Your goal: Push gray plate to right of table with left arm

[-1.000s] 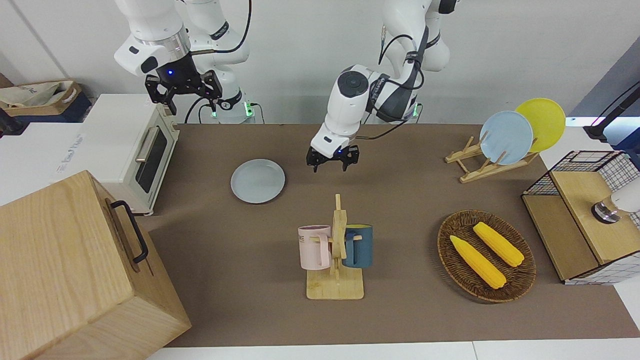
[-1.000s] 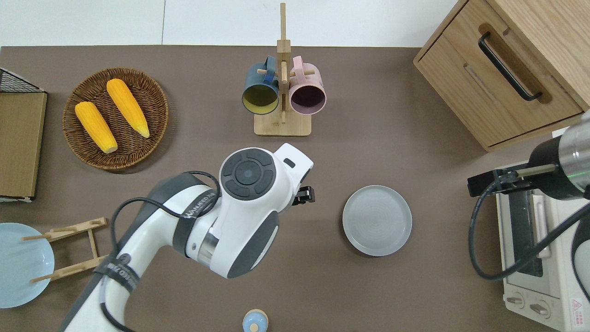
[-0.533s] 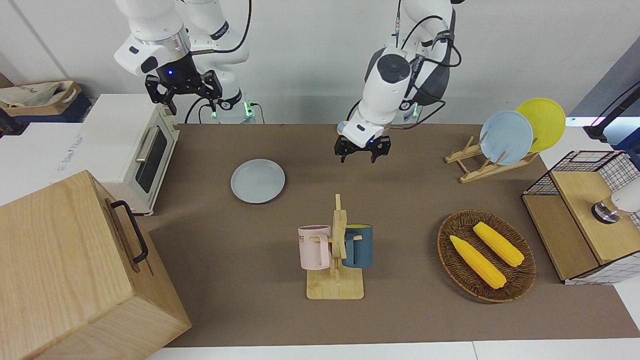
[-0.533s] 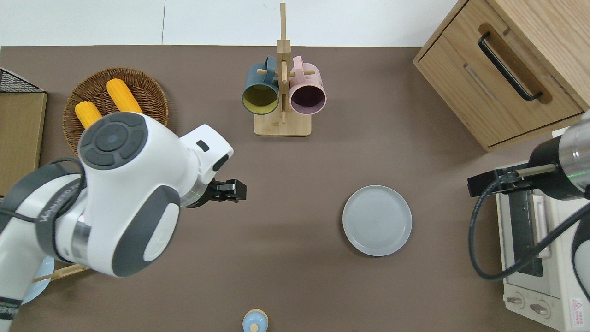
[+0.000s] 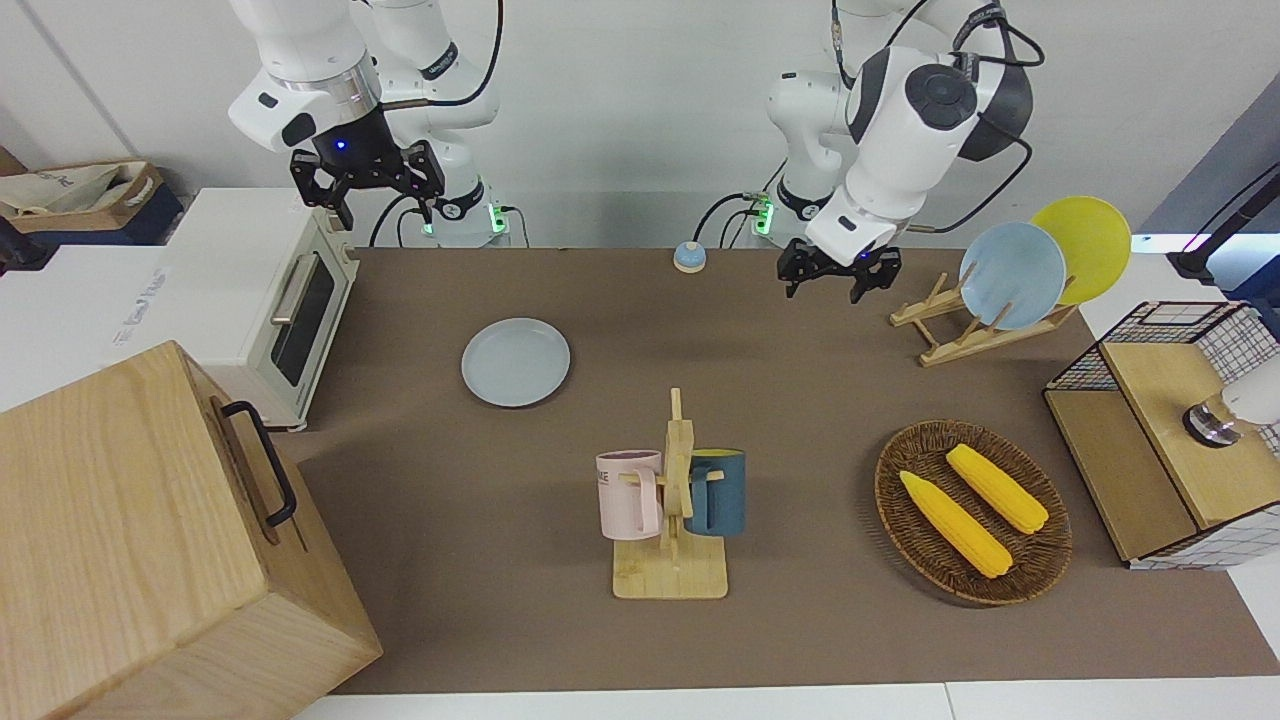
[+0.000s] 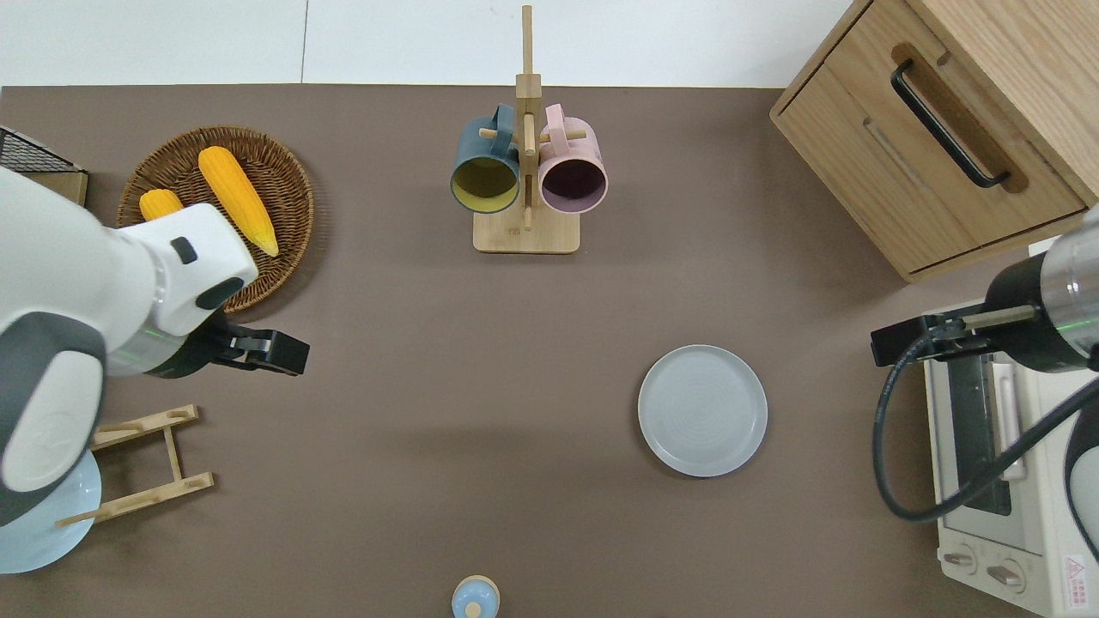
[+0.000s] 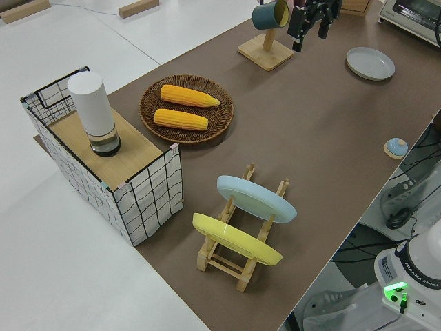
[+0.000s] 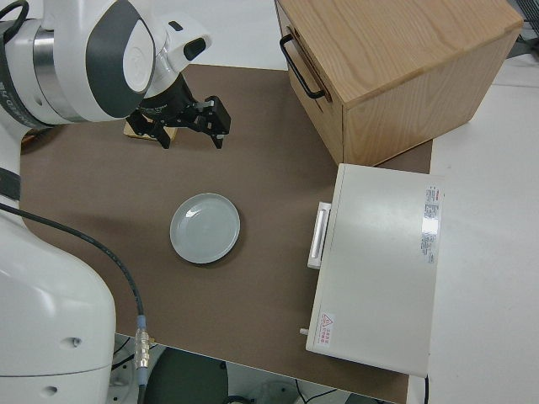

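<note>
I'm seeing the smooth, round gray plate (image 6: 702,410) lying flat on the matte brown table (image 6: 412,343), toward the right arm's end, near the toaster oven (image 6: 1004,481). The wooden mug rack (image 6: 525,180) is standing nearer the table's far edge. The left gripper (image 5: 838,272) is hanging, jaws spread and empty, over bare table beside the wicker basket (image 6: 283,184). The right arm is parked.

Three plates are on the desk (image 5: 800,400): one gray plate (image 5: 515,361) lying flat, and a blue plate (image 5: 1012,275) and a yellow plate (image 5: 1085,245) standing in one wooden rack (image 5: 960,325). Two mugs (image 5: 630,492) hang on one stand. Two corn cobs (image 5: 955,523) lie in one wicker basket (image 5: 1040,570). There is one toaster oven (image 5: 270,290), one wooden cabinet (image 5: 130,540) and one small bell (image 5: 688,257). Two arms each carry one end effector.
</note>
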Controlling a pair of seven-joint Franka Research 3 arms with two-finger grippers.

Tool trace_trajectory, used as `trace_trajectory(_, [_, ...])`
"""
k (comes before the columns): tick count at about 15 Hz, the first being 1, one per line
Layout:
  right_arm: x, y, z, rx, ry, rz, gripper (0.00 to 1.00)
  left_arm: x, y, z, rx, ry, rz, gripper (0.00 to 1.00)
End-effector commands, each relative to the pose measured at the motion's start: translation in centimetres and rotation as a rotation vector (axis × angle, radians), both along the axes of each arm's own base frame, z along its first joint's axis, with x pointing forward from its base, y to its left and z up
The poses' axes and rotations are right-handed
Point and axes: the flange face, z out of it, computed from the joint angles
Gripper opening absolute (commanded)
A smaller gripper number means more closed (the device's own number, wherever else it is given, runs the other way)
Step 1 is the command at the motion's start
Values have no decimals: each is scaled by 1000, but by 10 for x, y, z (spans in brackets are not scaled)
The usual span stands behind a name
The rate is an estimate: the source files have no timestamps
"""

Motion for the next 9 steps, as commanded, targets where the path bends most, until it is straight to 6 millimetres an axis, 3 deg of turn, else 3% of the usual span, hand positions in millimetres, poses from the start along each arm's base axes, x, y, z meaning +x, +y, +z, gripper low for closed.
trace_trajectory(1, [-4,-2,3,7,6,-2,983,5,40,24,26,-8,-14,998])
trace_trajectory(3, [-4,-2,3,7,6,-2,983,7,58,38,41,-37,-26,995])
trace_trajectory(6, [-4,-2,3,7,4,-2,983,9,78,42,44,-43,-89,995])
trace_trajectory(9, [-4,-2,3,7,4,-2,983,10,80,42,33,-44,-89,998])
